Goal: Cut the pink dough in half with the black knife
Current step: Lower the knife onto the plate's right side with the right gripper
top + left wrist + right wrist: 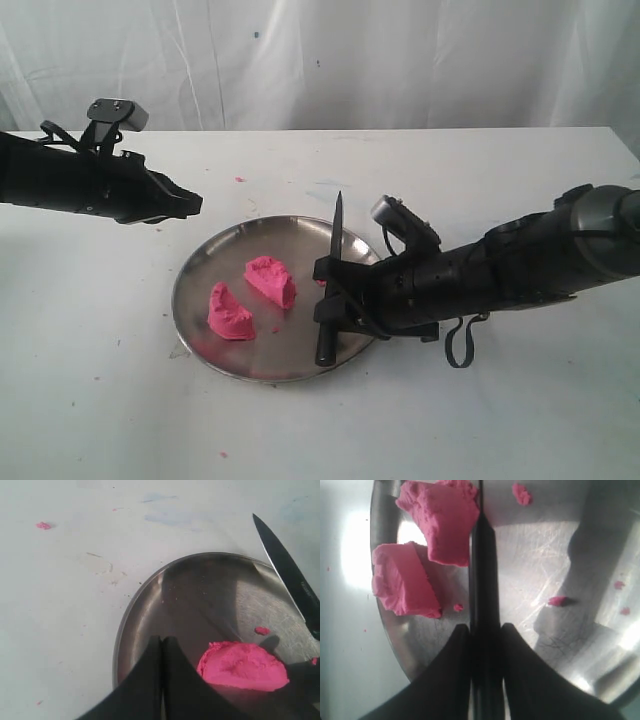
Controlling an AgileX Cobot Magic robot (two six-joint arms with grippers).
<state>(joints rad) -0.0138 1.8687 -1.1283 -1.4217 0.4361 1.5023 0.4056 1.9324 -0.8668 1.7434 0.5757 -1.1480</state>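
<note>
Noted white table (100,400) under everything. Logged right arm (540,260) reaching in low from the right, and left arm (60,180) reaching in from the far left. Found round steel plate (275,358) at mid-table. Found right claw (330,292) above the plate's right part, clenched across the middle of the black knife (336,235), with fingers (525,680) pressed to both sides of it in the right wrist view. Read the knife in the exterior view as blade tip uppermost, by the far rim, and handle end lowest, over the plate's near-right part. Found left claw (192,203) just off the plate's far-left rim, clenched on nothing, with fingers (140,685) pressed flat together in the left wrist view. Located pink dough on the plate in two separate pieces, both left of the right claw. Placed far chunk (270,280) just beside the claw and knife, with a strip of bare steel between them in the exterior view. Placed near chunk (230,313) farther left, toward the plate's left rim and apart from the first. Could not tell from the right wrist view whether the closer piece touches the knife. Spotted pink crumbs: one on the plate (559,600), one on the table beyond the far rim (240,179).
</note>
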